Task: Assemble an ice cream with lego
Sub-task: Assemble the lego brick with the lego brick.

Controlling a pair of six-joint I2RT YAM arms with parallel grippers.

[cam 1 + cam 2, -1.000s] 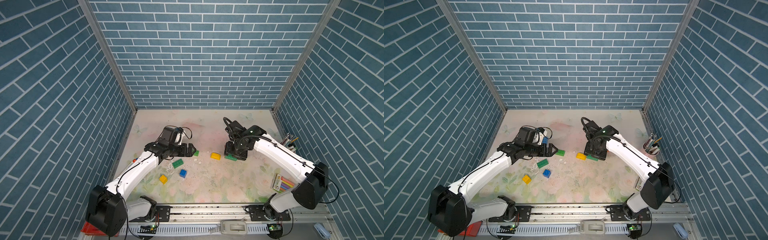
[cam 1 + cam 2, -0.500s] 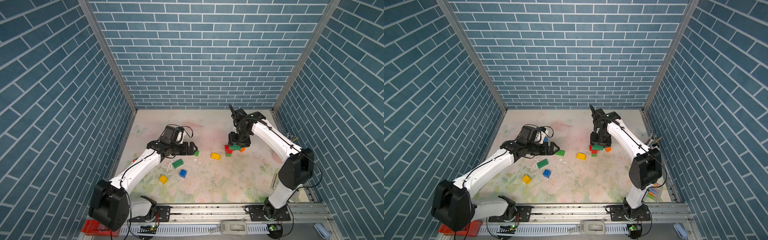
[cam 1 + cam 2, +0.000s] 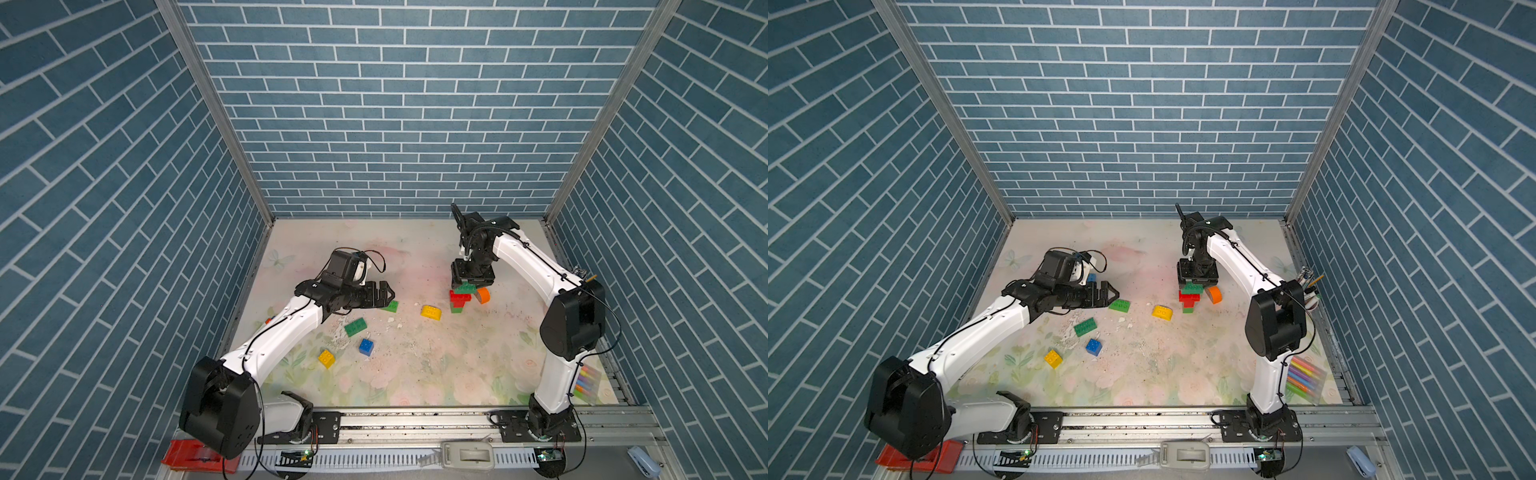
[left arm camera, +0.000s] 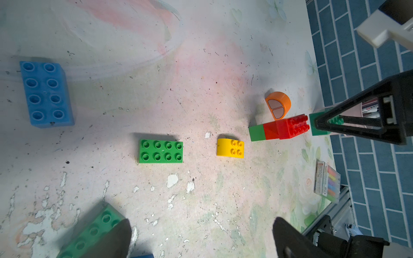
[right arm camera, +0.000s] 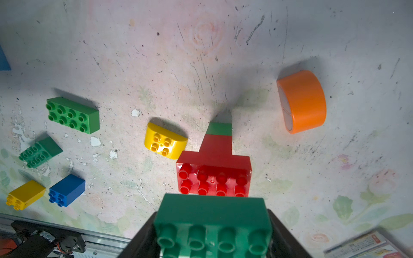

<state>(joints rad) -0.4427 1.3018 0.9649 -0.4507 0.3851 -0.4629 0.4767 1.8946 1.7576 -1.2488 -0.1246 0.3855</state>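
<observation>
Nearest, a yellow brick (image 3: 326,358) and a blue brick (image 3: 366,346) lay on the counter (image 3: 436,365). Beyond them the left end effector (image 3: 388,293) hung released and empty. Farther back, the right end effector (image 3: 470,281) grasped a green brick (image 5: 212,214) over the red-and-green stack (image 3: 460,298), beside an orange piece (image 3: 483,295).

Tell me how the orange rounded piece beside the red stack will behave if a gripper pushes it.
The orange piece lies on its side, curved wall showing, so it may rock or roll rather than slide. It looks like smooth hard plastic: probably stiff, light, and somewhat slippery to grip.
</observation>
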